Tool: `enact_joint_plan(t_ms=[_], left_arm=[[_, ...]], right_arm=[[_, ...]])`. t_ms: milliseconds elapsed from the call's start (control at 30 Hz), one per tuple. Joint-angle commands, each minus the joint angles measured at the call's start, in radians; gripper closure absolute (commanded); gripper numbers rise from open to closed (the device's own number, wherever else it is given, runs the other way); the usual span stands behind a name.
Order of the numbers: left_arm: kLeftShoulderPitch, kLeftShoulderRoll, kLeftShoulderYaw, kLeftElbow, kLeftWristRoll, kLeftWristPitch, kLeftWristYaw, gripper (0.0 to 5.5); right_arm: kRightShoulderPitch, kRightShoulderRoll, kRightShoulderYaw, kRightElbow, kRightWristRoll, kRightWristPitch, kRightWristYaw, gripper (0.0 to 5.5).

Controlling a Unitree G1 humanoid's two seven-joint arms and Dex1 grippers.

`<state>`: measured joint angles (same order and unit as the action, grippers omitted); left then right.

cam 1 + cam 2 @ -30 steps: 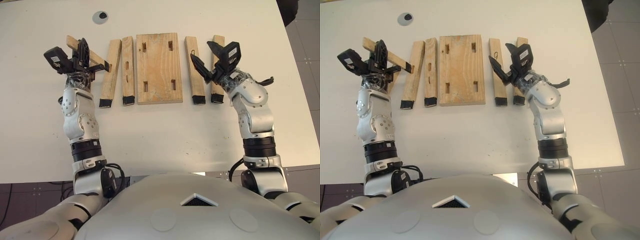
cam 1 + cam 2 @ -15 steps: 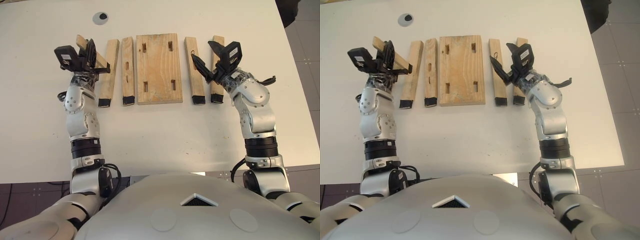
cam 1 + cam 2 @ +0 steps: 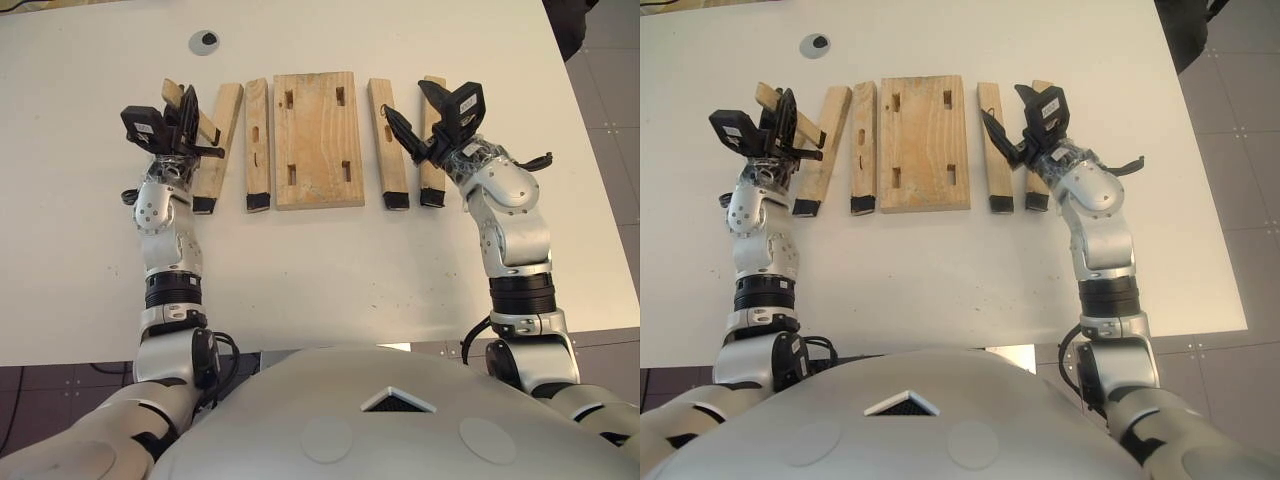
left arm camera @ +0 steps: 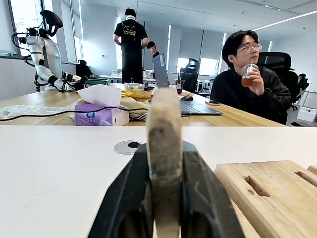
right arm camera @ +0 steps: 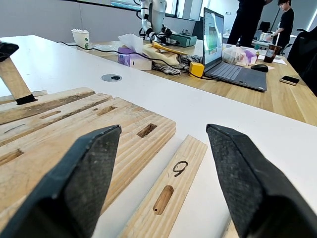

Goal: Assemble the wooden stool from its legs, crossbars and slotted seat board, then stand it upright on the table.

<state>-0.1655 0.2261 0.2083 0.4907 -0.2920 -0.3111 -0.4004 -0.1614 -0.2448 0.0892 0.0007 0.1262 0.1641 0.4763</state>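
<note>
Clamping pale wood leg [image 4: 163, 124]: L fingers [image 4: 124, 198]; R fingers [image 5: 89, 168] wide above black-tipped legs [image 3: 388, 150]; white surface [image 3: 330, 270] runs to near edge.

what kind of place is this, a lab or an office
Probably an open-plan office used as a robotics lab: long wooden desks with a laptop, an office chair, and another humanoid robot standing behind the white table.
</note>
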Motion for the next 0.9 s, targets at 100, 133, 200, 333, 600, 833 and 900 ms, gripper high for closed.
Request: enact_joint_plan(t_ms=[100,133,200,333,600,833,900], left_arm=[[0.080,0.004,-0.068,0.042,0.089,0.138,0.046,5.12],[0.076,0.014,-0.075,-0.004,0.097,0.154,0.058,4.76],[0.085,0.043,-0.088,-0.158,0.104,0.241,0.067,4.49],[0.138,0.115,-0.076,-0.509,0.045,0.635,0.095,3.79],[0.209,0.195,-0.068,-0.731,0.049,1.051,0.146,3.12],[0.211,0.206,-0.059,-0.688,0.032,1.134,0.109,3.12],[0.198,0.208,-0.058,-0.687,0.021,1.150,0.098,3.12]], right_arm=[[0.020,0.013,-0.023,-0.024,0.019,0.018,-0.024,2.32],[0.034,0.017,-0.035,-0.039,0.026,0.025,-0.035,2.32],[0.075,0.025,-0.040,-0.063,0.026,0.029,-0.060,2.32],[0.092,0.033,-0.108,-0.127,0.057,0.049,-0.134,2.32],[0.113,0.001,-0.176,-0.154,0.057,0.068,-0.151,2.32],[0.098,-0.006,-0.148,-0.139,0.058,0.073,-0.145,2.32],[0.099,-0.007,-0.147,-0.141,0.057,0.074,-0.146,2.32]])
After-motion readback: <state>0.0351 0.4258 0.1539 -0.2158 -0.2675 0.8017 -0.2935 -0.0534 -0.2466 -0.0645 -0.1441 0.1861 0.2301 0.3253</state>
